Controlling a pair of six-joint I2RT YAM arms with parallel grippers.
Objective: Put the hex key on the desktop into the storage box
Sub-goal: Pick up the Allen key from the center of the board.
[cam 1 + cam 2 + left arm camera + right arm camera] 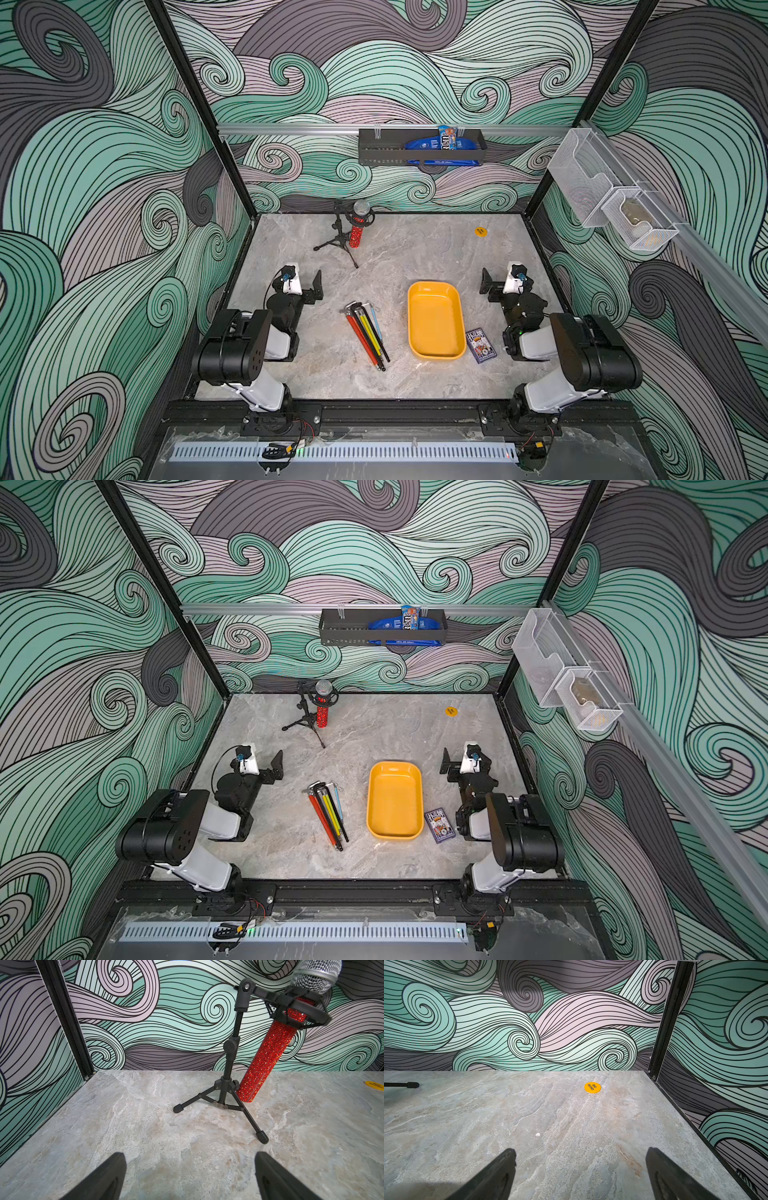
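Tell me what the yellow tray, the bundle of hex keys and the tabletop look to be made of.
Shallow yellow-orange tray: likely moulded plastic, uniform colour, soft sheen, rounded corners. Bundle of hex keys: probably metal, silvery bent ends, with red, yellow, blue and black coated shafts. Grey veined tabletop: marble-look stone or laminate; cannot tell which.

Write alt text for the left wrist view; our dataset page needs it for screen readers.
A red glittery microphone tilts in a black tripod stand on the grey marble desktop, before a swirl-patterned wall. The left claw is open and empty in the foreground.
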